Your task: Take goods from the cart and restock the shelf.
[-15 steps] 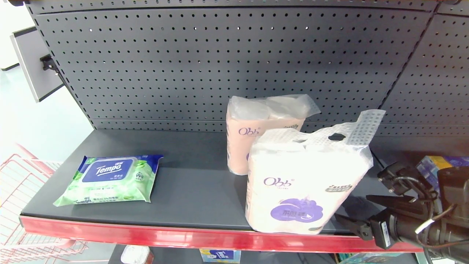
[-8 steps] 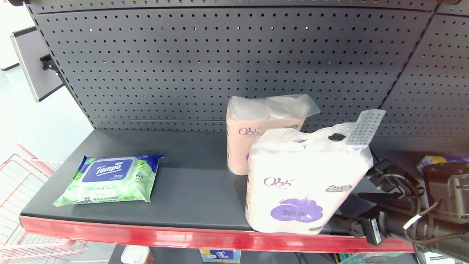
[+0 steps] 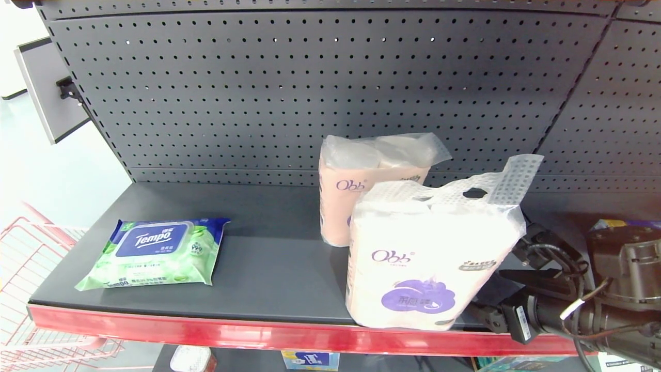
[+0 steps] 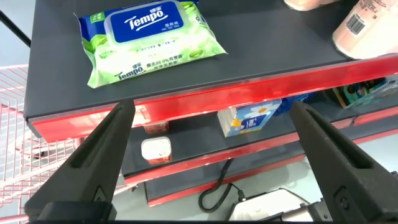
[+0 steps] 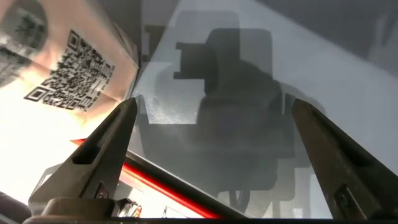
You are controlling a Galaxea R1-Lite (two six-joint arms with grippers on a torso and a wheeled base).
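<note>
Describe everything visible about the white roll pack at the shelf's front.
The white pack is a clear-film bundle of paper rolls with purple print low on its face and printed codes on its side. A perforated handle flap with a cut-out hole sticks up from its top. It stands upright on the grey shelf, at the red front edge, partly hiding the pink pack behind; contact between them is unclear. The open right hand sits close by its lower right side.

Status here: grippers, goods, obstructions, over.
Right gripper open, empty, beside front tissue pack at shelf lip. Left gripper open, empty, facing wipes. Second pack directly behind.
</note>
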